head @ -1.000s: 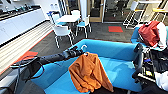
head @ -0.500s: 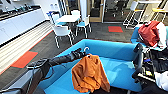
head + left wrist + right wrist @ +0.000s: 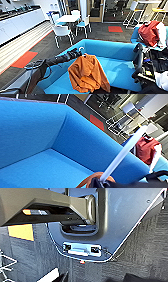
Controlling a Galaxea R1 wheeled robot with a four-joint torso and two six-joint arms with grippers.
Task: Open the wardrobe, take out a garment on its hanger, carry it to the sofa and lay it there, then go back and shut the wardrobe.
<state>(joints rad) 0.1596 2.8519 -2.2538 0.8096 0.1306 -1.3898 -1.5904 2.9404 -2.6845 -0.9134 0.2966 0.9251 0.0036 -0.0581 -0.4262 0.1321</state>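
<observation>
At the blue sofa [image 3: 117, 66] the orange garment [image 3: 87, 73] hangs from its hanger, its collar up. My left gripper [image 3: 79, 51] reaches over the sofa's side and is closed on the white hanger [image 3: 122, 155] at the garment's top. My right gripper is wide open
</observation>
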